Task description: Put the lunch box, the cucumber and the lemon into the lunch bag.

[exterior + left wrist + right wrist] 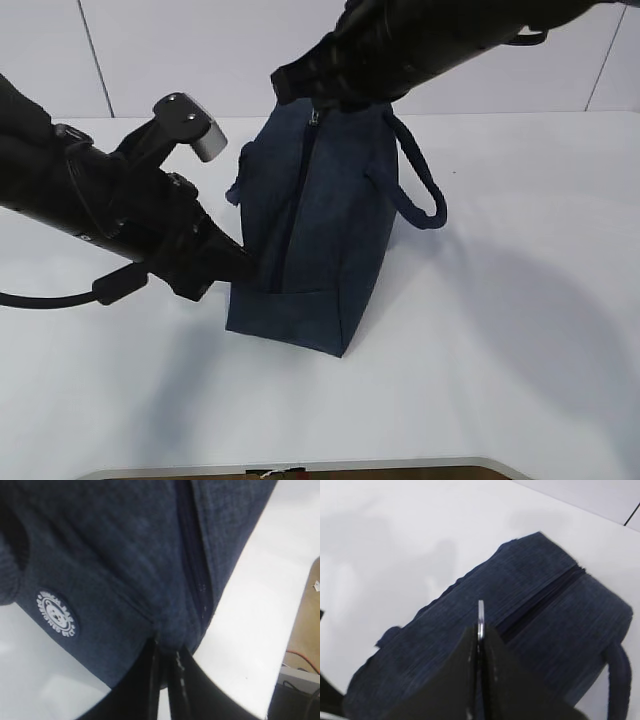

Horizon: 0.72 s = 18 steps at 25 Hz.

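Two black grippers clamped on one large dark navy fabric lunch bag, standing upright mid-table on white tabletop. Left gripper pinched shut on fabric at near lower end of closed zipper, just right of small round white logo. Right gripper closed tight on silver ring pull at far top end. Padded loop handle hanging off right side. Lunch box, cucumber, lemon nowhere visible.
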Available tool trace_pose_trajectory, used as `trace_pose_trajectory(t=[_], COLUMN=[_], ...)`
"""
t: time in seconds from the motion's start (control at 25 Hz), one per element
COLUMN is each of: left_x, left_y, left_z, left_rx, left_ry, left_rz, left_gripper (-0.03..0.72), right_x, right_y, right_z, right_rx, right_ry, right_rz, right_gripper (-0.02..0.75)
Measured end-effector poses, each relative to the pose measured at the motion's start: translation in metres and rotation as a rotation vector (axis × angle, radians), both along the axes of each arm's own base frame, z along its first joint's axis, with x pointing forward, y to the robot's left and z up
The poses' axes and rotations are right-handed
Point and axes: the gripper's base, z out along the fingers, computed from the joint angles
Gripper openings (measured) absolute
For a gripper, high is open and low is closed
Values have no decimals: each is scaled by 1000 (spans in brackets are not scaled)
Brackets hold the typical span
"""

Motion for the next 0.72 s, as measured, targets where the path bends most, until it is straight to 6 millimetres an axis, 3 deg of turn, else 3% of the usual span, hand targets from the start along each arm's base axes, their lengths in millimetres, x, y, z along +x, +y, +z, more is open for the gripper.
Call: trace_pose_trajectory(t=[0.72], left_x=[-10], left_y=[12], left_z=[15], left_rx=[40], left_ry=[10], left_rz=[-51], left_gripper=[-13], right_x=[63], right_y=[-12], right_z=[-16], right_rx=[-33], right_ry=[-11], right_rz=[-100], right_gripper=[5])
